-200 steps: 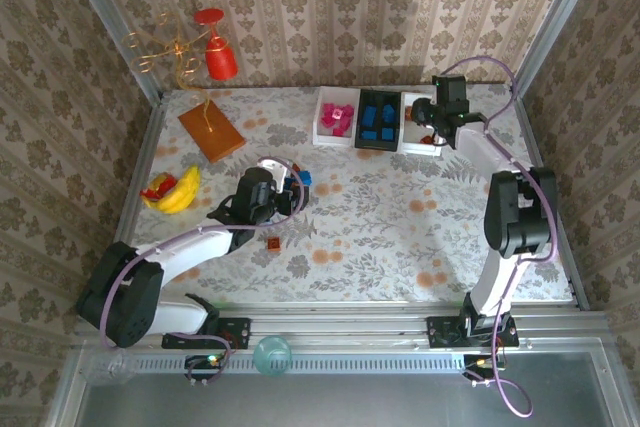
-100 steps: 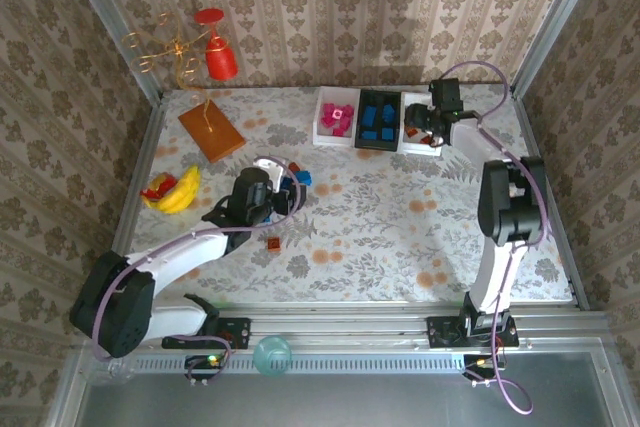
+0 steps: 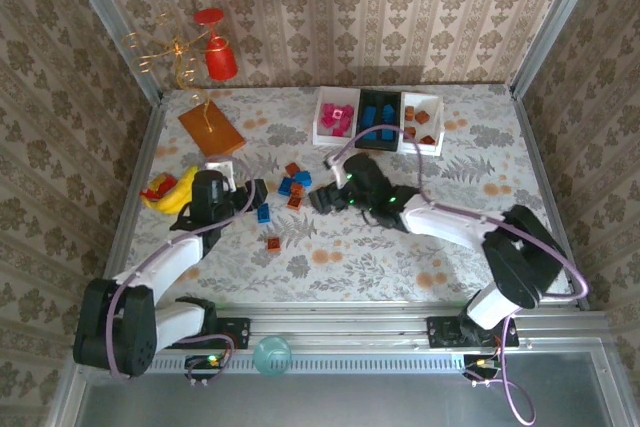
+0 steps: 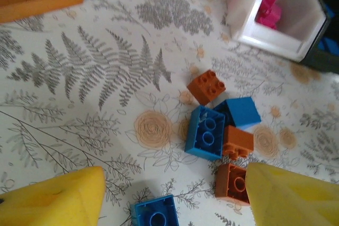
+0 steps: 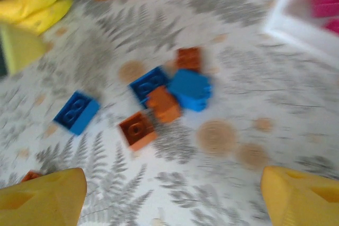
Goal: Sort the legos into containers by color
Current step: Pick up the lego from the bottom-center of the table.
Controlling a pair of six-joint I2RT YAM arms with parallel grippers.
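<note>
Legos [image 3: 293,185] sit in a loose clump at mid-table in the overhead view, blue and brown mixed. A stray blue brick [image 3: 263,213] lies just below the clump, and a lone brown brick [image 3: 272,243] lies nearer the arms. The containers line the far edge: a white tray [image 3: 320,135] with pink pieces, a black tray [image 3: 380,93] with blue, and a second white tray [image 3: 440,127] with brown. The left gripper [image 3: 252,190] faces the clump from one side and the right gripper [image 3: 322,197] from the other. A banana toy [image 3: 178,190] lies behind the left wrist.

From the left wrist, the yellow fingers [image 4: 53,199] stand wide apart, clamping nothing. The stray blue brick lies between them, hollow side up. A brown piece [image 4: 231,182] sits just beside the right-hand finger. Ahead, the bricks press against one another, and the large blue one [image 4: 206,132] is also upside down.

The right wrist view is blurred, but its fingers [image 5: 299,194] are likewise spread and empty, with the clump ahead.

Both grippers point at the same heap, so they could knock together over it. Because the bricks touch, a closing finger may shove a neighbour or pinch two colours at once. These small, hard, glossy pieces could also squirt out of an off-centre grip.
</note>
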